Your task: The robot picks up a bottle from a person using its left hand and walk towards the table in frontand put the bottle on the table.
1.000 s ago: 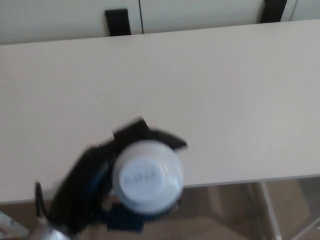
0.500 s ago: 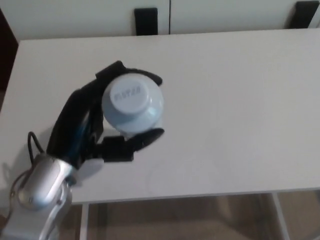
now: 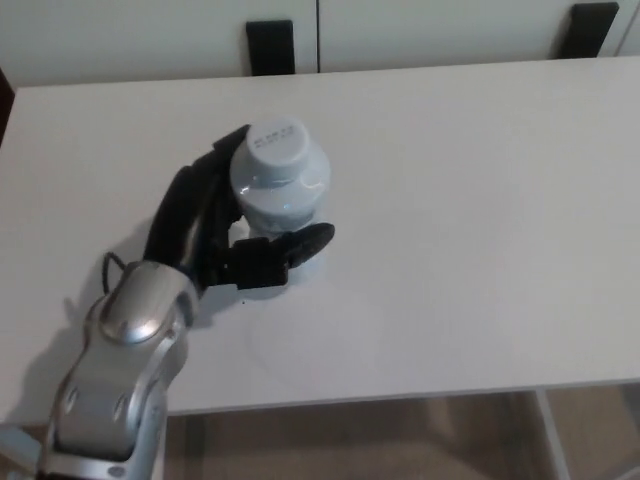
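My left hand is wrapped tight around the bottle. The bottle stands straight up inside it, cap toward me, over the left part of the bench. I can't tell if its bottom touches yet. Nothing stands in the way. My right hand doesn't show.
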Robot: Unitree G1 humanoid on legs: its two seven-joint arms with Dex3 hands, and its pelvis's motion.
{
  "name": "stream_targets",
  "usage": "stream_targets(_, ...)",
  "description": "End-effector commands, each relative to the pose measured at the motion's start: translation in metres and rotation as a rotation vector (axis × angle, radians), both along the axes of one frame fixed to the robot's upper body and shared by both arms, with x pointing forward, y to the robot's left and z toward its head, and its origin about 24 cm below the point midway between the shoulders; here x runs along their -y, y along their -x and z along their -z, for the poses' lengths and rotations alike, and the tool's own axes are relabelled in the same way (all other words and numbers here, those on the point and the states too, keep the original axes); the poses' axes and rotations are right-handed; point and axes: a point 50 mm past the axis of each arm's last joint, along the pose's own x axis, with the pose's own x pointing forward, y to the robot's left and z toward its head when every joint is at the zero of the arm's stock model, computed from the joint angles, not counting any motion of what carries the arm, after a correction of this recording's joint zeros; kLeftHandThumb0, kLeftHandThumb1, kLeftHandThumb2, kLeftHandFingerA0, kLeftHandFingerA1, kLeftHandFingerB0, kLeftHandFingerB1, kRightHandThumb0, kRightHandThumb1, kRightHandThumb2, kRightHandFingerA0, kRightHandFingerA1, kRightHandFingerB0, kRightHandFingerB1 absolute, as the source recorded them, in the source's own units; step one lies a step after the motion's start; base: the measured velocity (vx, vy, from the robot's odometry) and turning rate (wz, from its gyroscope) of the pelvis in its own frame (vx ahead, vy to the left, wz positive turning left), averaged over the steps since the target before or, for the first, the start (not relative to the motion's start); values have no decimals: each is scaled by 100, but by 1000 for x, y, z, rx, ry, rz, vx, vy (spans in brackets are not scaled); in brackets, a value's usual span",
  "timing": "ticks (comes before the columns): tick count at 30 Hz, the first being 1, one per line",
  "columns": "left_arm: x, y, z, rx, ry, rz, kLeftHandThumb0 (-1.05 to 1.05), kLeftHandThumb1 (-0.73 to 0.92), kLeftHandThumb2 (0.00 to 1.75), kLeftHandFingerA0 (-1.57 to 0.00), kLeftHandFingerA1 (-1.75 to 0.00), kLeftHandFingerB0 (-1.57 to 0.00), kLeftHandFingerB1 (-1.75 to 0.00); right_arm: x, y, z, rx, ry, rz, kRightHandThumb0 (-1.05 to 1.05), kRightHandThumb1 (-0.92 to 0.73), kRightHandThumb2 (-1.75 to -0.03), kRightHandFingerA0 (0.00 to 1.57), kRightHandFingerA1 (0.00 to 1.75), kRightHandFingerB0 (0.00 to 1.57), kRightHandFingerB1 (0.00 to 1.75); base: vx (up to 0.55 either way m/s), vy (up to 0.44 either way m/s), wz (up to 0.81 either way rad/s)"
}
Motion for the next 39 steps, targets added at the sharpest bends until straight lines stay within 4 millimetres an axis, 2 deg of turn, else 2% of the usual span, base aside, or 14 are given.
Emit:
stream_targets(1,9,-6,13,-50,-62,-3,-2,85,70,-102,-146,-72,-100,4,10,1,-29,20,-20,-47,-51,-91,55,62,43,54,0,0,0)
stream_targets(3,12,-5,17,-62,-64,-1,-2,86,68,-102,-146,-73,-100,4,10,1,-31,15,-11,-48,-51,-91,55,62,44,54,0,0,0)
stream_targets(4,13,-5,19,-65,-76,4,-2,84,69,-102,-145,-72,-99,4,10,1,-31,0,0,-53,-60,-61,57,47,54,43,0,0,0)
stream_targets(11,16,0,30,-67,-160,27,-4,87,66,-98,-146,-73,-98,3,6,1,-28,-44,9,-53,-65,-60,52,44,54,42,0,0,0)
stream_targets(12,16,1,33,-62,-147,25,-12,76,60,-103,-100,-61,-60,3,7,1,-32,-42,12,-51,-64,-60,48,42,55,42,0,0,0)
stream_targets(13,16,2,34,-59,-141,24,-12,76,60,-103,-100,-61,-60,3,7,1,-35,-41,14,-51,-64,-60,48,42,55,42,0,0,0)
stream_targets(14,15,3,35,-53,-138,51,-32,64,61,-68,-67,-31,-39,3,7,1,-30,-43,14,-51,-64,-60,51,44,55,42,0,0,0)
stream_targets(15,14,3,35,-43,-128,113,-49,38,81,0,-46,0,-31,3,6,1,-26,-45,17,-52,-64,-60,51,46,54,43,0,0,0)
stream_targets(16,13,3,35,-30,-146,181,-84,48,79,0,0,0,0,3,6,1,-25,-46,18,-52,-64,-60,50,45,54,42,0,0,0)
stream_targets(27,-6,-4,21,-4,-81,187,-89,42,81,0,0,0,0,4,1,-1,-17,-39,10,-52,-64,-60,53,46,54,42,0,0,0)
stream_targets(32,-31,-12,-8,127,-154,173,-88,43,80,0,0,0,0,4,-3,-2,-17,-63,22,-52,-65,-60,54,46,55,43,0,0,0)
stream_targets(33,-36,-12,-13,109,-146,150,-90,53,56,0,0,0,0,4,-2,-2,-17,-64,21,-54,-61,-61,56,48,53,44,0,0,0)
stream_targets(37,-60,0,-36,191,-125,141,-89,43,80,0,0,0,0,2,-6,-2,-8,-39,-12,-54,-61,-61,56,50,55,44,0,0,0)
stream_targets(39,-72,15,-50,266,-153,139,-85,50,57,0,0,0,0,1,-7,-2,-9,-21,-38,-53,-65,-60,56,47,57,43,0,0,0)
